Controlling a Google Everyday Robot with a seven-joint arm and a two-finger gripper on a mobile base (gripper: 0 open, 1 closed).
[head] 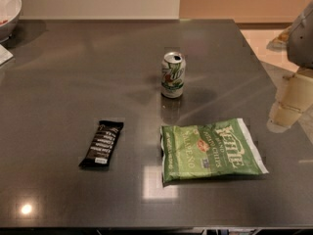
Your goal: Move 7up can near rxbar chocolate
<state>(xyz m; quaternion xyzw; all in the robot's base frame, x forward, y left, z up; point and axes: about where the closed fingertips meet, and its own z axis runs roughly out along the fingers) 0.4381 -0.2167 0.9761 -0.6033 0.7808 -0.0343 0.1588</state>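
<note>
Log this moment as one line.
can: upright, centre, untouched | rxbar: flat, front-left of can, apart | chip bag: flat, in front of can | gripper: far right, away from can

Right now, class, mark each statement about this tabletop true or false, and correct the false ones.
1. The 7up can stands upright. True.
2. The rxbar chocolate lies on top of the chip bag. False: it lies flat on the table, left of the bag and apart from it.
3. The can touches the bar. False: they are apart, with the can farther back and to the right.
4. The gripper is at the right edge of the view, away from the can. True.
</note>
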